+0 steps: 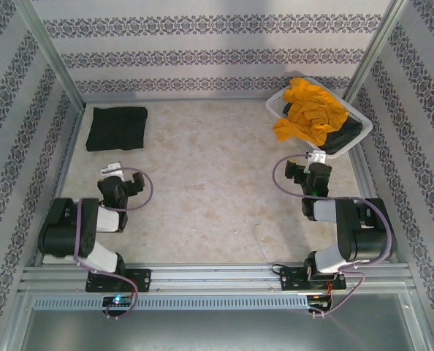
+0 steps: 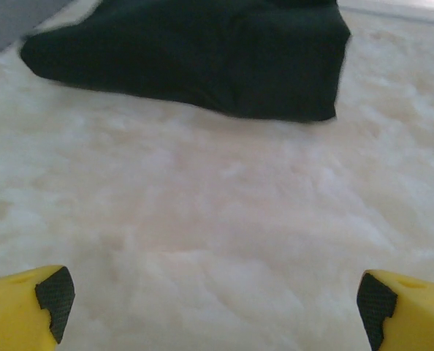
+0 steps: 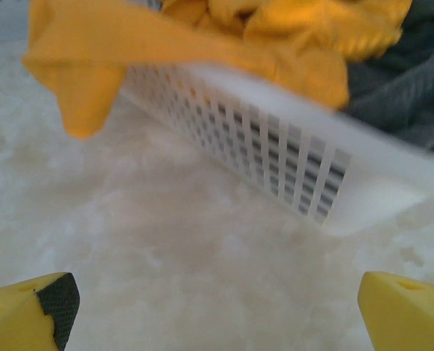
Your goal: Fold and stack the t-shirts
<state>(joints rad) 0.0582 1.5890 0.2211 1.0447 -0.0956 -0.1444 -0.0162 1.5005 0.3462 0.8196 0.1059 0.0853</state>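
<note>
A folded black t-shirt lies flat at the table's far left; the left wrist view has it ahead of the fingers. A crumpled mustard-orange t-shirt spills over the rim of the white lattice basket at the far right, with a dark t-shirt under it. In the right wrist view the orange cloth hangs over the basket wall, and the dark cloth shows at right. My left gripper stands open over bare table, short of the black shirt. My right gripper is open just before the basket, empty.
Metal frame rails and patterned walls close in the table on three sides. The pale mottled tabletop stretches between the two arms. The basket sits tilted in the far right corner.
</note>
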